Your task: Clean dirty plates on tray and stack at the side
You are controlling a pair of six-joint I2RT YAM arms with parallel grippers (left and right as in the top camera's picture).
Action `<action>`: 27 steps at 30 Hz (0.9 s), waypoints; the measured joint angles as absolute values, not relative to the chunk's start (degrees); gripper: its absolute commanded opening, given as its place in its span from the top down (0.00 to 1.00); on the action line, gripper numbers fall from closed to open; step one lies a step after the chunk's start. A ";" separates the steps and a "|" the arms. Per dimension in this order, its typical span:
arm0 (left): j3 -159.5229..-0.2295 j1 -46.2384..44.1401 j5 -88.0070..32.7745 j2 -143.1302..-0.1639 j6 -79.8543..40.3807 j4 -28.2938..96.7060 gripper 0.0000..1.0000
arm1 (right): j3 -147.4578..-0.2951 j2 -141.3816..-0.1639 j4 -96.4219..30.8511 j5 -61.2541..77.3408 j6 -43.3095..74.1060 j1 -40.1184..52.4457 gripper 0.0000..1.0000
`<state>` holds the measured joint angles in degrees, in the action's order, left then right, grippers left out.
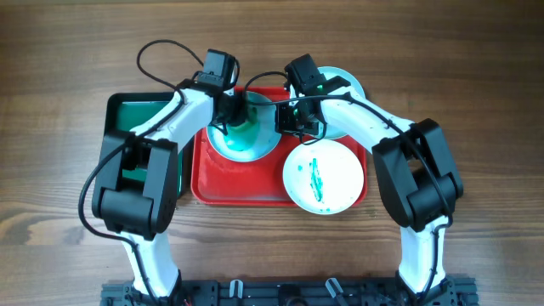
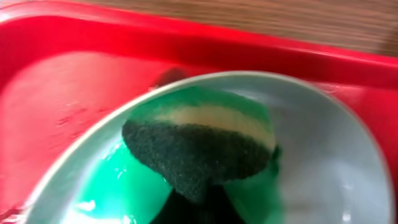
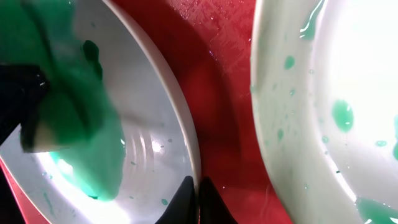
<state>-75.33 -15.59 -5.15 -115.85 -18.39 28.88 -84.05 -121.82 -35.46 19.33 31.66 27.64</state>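
Note:
On the red tray [image 1: 223,183] a pale turquoise plate [image 1: 248,146] carries a broad green smear. My left gripper [image 1: 235,110] is shut on a green-and-yellow sponge [image 2: 199,140] with a dark scouring face, pressed into this plate [image 2: 336,162]. My right gripper [image 1: 287,121] is shut on the plate's rim [image 3: 189,149], with its fingertips [image 3: 198,194] pinching the edge. A white plate with green streaks [image 1: 324,176] lies at the tray's front right. A third pale plate [image 1: 347,83] sits at the back right, partly hidden by the right arm.
A narrower dark green tray [image 1: 136,115] stands to the left of the red tray, under the left arm. Bare wooden table [image 1: 476,76] surrounds both trays. The red tray's floor [image 3: 217,93] looks wet between the two plates.

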 measured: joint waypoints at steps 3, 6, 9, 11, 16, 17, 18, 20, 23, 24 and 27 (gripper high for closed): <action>-76.18 -15.64 -2.24 -115.57 -18.59 34.11 0.96 | -84.05 -121.82 -35.44 19.99 31.66 27.77 0.96; -76.53 -15.49 -2.44 -115.18 -15.59 39.64 0.96 | -84.05 -121.82 -35.94 21.69 31.27 27.97 0.96; -76.53 -14.92 -4.56 -115.04 -12.67 40.97 0.96 | -84.05 -121.82 -36.25 23.35 30.04 27.92 0.96; -76.51 -14.26 -7.46 -115.07 -9.54 40.99 0.96 | -83.92 -121.82 -36.16 23.79 29.61 27.75 0.96; -76.09 -15.66 -15.14 -115.18 -0.62 41.95 0.96 | -83.81 -121.82 -36.03 24.01 28.82 27.64 0.96; -76.07 -16.29 -15.84 -115.20 0.47 42.06 0.96 | -83.77 -121.82 -35.99 24.01 28.80 27.64 0.96; -76.05 -16.78 -16.36 -115.20 1.28 42.04 0.96 | -83.77 -121.82 -35.99 24.01 28.80 27.64 0.96; -75.90 -17.85 -16.62 -115.24 2.72 41.47 0.96 | -83.77 -121.82 -35.99 24.01 28.73 27.64 0.95; -75.55 -18.17 -16.58 -115.24 3.18 39.40 0.96 | -83.77 -121.82 -35.70 23.99 28.60 27.53 0.96; -75.35 -18.17 -16.14 -115.24 3.05 37.69 0.96 | -83.77 -121.82 -35.48 23.99 28.60 27.42 0.96; -75.24 -18.48 -12.43 -115.31 2.02 32.45 0.96 | -83.77 -121.82 -35.22 24.05 28.60 27.31 0.96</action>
<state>-75.24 -18.48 -12.43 -115.31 2.02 32.45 -83.77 -121.82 -35.22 24.05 28.60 27.31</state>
